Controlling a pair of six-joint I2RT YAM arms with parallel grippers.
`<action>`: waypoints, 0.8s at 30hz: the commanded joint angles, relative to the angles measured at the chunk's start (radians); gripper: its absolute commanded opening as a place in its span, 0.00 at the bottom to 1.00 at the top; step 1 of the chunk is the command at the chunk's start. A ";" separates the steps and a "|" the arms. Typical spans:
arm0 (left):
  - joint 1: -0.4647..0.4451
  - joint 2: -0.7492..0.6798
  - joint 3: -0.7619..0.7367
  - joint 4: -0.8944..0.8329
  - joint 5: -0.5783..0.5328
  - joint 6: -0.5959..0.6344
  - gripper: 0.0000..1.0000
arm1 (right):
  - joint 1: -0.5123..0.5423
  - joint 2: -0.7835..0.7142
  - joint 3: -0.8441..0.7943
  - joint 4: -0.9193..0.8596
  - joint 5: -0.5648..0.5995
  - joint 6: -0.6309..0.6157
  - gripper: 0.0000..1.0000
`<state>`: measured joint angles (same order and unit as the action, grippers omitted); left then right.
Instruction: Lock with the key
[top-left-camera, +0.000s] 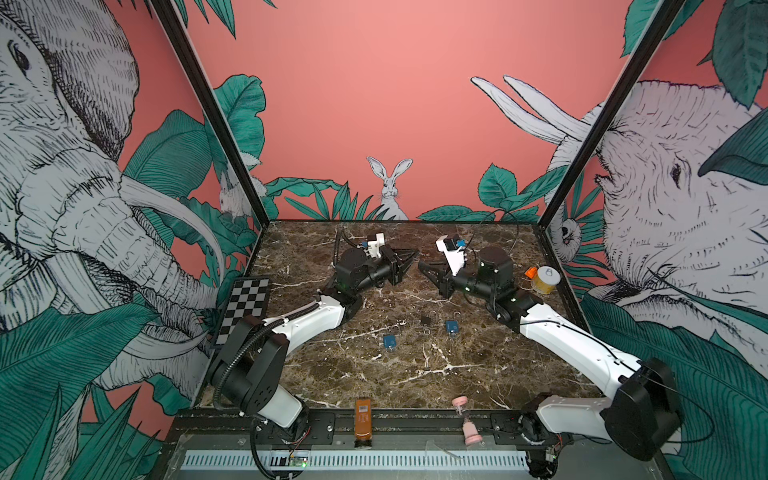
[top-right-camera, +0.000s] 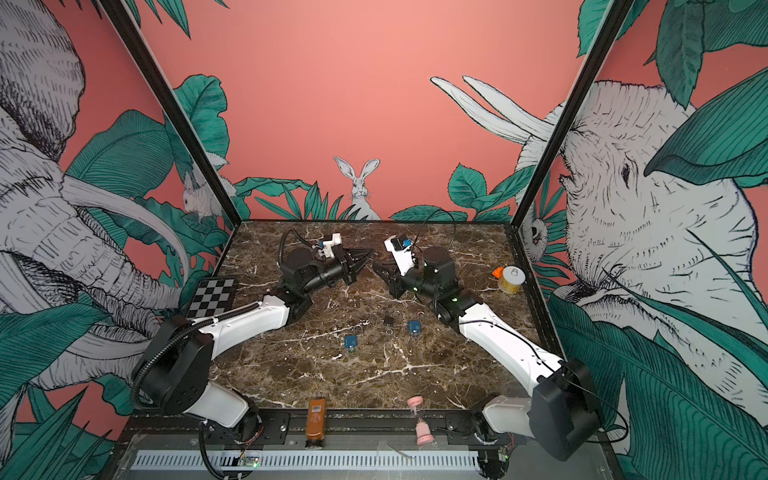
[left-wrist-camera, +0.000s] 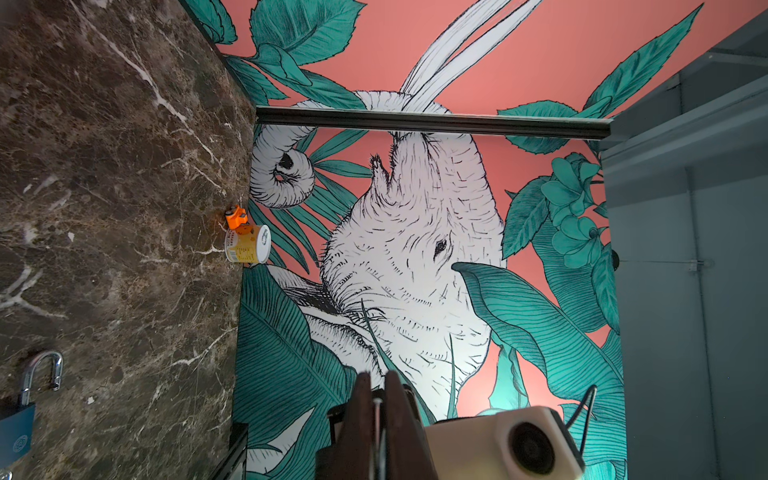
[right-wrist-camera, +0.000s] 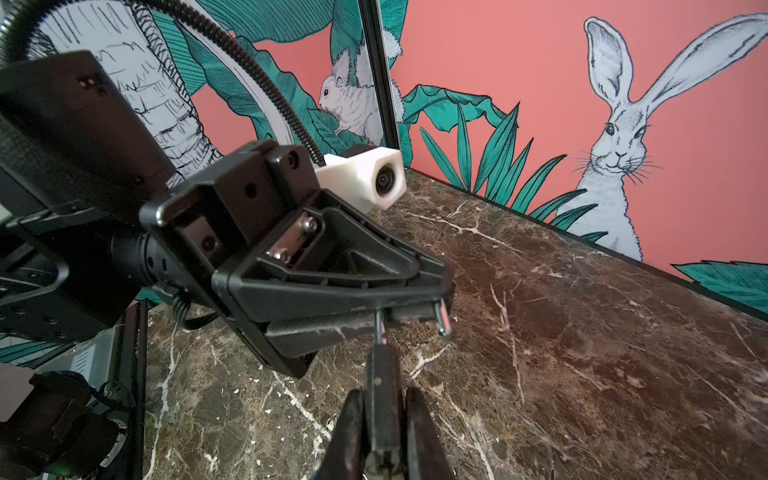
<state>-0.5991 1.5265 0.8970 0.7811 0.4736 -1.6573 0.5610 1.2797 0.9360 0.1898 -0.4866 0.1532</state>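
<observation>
A small black padlock (right-wrist-camera: 381, 386) hangs in the air over the back of the marble table (top-left-camera: 415, 374). My right gripper (right-wrist-camera: 384, 395) is shut on its body. The padlock's silver shackle (right-wrist-camera: 443, 322) runs up between the pads of my left gripper (right-wrist-camera: 440, 305), which is shut on it. In the left wrist view the shackle shows as a thin metal rod (left-wrist-camera: 377, 411) between the shut fingers (left-wrist-camera: 361, 399). In both top views the two grippers meet tip to tip, left (top-left-camera: 413, 255) and right (top-left-camera: 423, 267). A small key ring (top-left-camera: 427, 331) lies on the table; the key itself is too small to make out.
Two blue padlocks (top-left-camera: 389, 341) (top-left-camera: 451, 326) and a small black item (top-left-camera: 425, 320) lie mid-table. A yellow tin (top-left-camera: 545, 280) with an orange piece (top-left-camera: 530, 273) stands at the right wall. A checkerboard (top-left-camera: 243, 309) sits left. An orange bottle (top-left-camera: 363, 422) and pink hourglass (top-left-camera: 467, 419) lie at the front edge.
</observation>
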 joint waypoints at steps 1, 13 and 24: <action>0.004 -0.009 0.026 0.048 0.009 0.007 0.00 | -0.004 -0.035 0.000 0.033 0.019 0.010 0.00; 0.171 -0.161 0.427 -1.100 -0.054 1.339 0.97 | -0.109 -0.020 0.179 -0.344 -0.132 0.424 0.00; 0.172 -0.173 0.284 -0.788 0.338 1.462 0.90 | -0.148 -0.056 0.003 0.109 -0.419 1.086 0.00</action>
<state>-0.4229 1.3323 1.2182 -0.0944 0.6117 -0.2253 0.4168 1.2602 0.9520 0.0723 -0.8066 1.0214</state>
